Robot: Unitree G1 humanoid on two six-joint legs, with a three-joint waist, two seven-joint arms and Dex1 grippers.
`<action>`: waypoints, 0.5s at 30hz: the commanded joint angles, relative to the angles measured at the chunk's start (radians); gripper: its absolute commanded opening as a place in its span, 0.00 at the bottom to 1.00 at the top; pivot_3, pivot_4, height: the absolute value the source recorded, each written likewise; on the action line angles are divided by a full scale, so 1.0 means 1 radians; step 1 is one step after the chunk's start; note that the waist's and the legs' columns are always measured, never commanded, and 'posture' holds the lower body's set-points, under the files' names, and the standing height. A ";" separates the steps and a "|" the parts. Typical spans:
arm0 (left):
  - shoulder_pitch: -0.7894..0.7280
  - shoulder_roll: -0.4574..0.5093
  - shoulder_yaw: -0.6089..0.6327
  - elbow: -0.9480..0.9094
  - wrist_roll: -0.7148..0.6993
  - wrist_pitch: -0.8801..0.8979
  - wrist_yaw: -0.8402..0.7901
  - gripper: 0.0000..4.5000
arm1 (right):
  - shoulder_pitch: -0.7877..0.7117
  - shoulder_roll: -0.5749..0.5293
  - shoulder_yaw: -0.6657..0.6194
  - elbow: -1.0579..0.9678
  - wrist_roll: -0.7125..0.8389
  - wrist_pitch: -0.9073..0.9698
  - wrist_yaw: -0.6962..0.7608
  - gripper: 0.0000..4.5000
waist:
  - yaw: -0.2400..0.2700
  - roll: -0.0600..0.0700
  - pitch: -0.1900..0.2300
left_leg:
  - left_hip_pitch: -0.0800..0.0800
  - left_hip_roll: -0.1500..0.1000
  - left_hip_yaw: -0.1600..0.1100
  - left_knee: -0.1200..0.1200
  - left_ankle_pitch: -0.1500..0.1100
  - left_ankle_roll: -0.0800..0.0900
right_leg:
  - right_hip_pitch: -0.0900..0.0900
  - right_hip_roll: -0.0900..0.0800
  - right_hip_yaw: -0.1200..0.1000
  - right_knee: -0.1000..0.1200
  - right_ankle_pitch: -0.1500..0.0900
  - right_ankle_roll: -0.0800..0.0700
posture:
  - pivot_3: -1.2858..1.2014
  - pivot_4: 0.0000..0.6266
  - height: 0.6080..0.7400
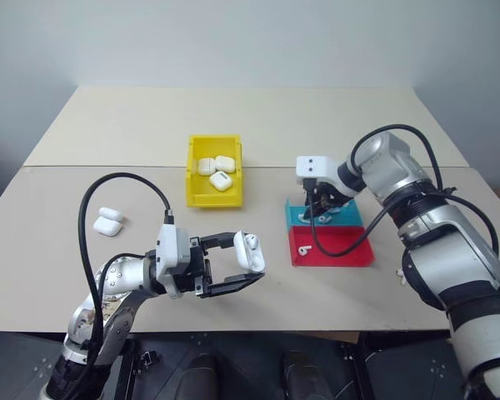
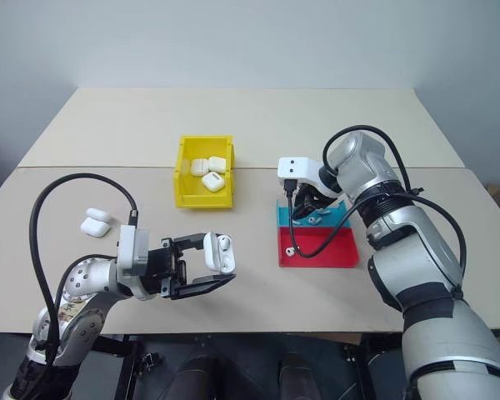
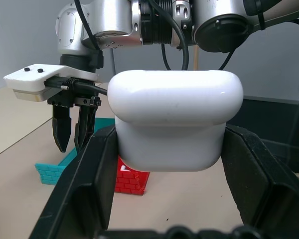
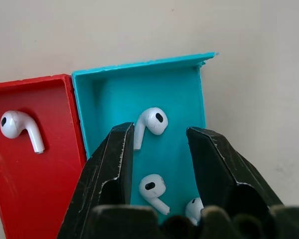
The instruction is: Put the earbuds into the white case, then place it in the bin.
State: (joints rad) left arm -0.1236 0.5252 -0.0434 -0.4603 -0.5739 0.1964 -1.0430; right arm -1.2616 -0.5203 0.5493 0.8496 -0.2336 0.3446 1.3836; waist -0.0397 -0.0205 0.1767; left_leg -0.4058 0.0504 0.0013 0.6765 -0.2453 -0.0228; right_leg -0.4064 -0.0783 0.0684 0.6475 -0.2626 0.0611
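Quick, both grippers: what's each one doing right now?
Left gripper: closed on a small glossy white plastic case, lid open.
Right gripper: open, holding nothing, over white earbuds in the teal tray section.

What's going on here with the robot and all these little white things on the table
The left gripper holds an open white case above the table, lid flipped up. The right gripper hangs, jaws apart, over the blue half of the red-and-blue tray, around loose earbuds but gripping none. One more earbud lies in the red half. The yellow bin already holds three cases, and two spare cases sit on the table.
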 commanded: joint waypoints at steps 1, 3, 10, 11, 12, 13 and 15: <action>-0.009 0.009 0.009 -0.012 -0.011 -0.016 -0.011 0.62 | -0.004 0.005 -0.034 -0.034 -0.010 0.048 -0.015 0.47 | 0.000 0.000 0.000 | 0.000 0.000 0.000 0.000 0.000 0.000 | 0.000 0.000 0.000 0.000 0.000 0.000 | 0.52 0.24 1.00; -0.010 0.009 0.009 -0.010 -0.010 -0.016 -0.012 0.62 | 0.001 0.009 -0.033 -0.039 -0.016 0.062 -0.023 0.47 | -0.001 0.000 0.000 | 0.000 0.000 0.000 0.000 0.000 0.000 | 0.000 0.000 0.000 0.000 0.000 0.000 | 0.52 0.24 1.00; -0.004 0.014 0.013 -0.007 -0.007 -0.021 -0.016 0.62 | 0.021 0.024 -0.036 -0.054 -0.025 0.107 -0.031 0.47 | -0.002 0.000 0.000 | 0.000 0.000 0.000 0.000 0.000 0.000 | 0.000 0.000 0.000 0.000 0.000 0.000 | 0.52 0.24 1.00; -0.003 0.015 0.013 -0.007 -0.008 -0.022 -0.017 0.62 | 0.023 0.025 -0.036 -0.061 -0.024 0.113 -0.028 0.47 | -0.002 0.000 0.000 | 0.000 0.000 0.000 0.000 0.000 0.000 | 0.000 0.000 0.000 0.000 0.000 0.000 | 0.52 0.24 1.00; -0.003 0.016 0.013 -0.006 -0.007 -0.023 -0.017 0.62 | 0.026 0.027 -0.035 -0.064 -0.025 0.116 -0.030 0.47 | -0.002 0.000 0.000 | 0.000 0.000 0.000 0.000 0.000 0.000 | 0.000 0.000 0.000 0.000 0.000 0.000 | 0.52 0.24 1.00; -0.004 0.016 0.012 -0.005 -0.006 -0.025 -0.018 0.62 | 0.028 0.028 -0.034 -0.065 -0.027 0.118 -0.034 0.47 | -0.002 0.000 0.000 | 0.000 0.000 0.000 0.000 0.000 0.000 | 0.000 0.000 0.000 0.000 0.000 0.000 | 0.52 0.24 1.00; -0.004 0.015 0.011 -0.002 -0.004 -0.028 -0.018 0.62 | 0.031 0.033 -0.036 -0.061 -0.026 0.125 -0.042 0.47 | -0.003 0.000 0.000 | 0.000 0.000 0.000 0.000 0.000 0.000 | 0.000 0.000 0.000 0.000 0.000 0.000 | 0.52 0.24 1.00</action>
State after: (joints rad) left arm -0.1232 0.5386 -0.0422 -0.4534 -0.5735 0.1923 -1.0589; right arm -1.2308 -0.4876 0.5368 0.8172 -0.2543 0.4574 1.3477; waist -0.0423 -0.0205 0.1767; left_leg -0.4057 0.0504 0.0013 0.6765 -0.2453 -0.0228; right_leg -0.4065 -0.0783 0.0684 0.6476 -0.2626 0.0611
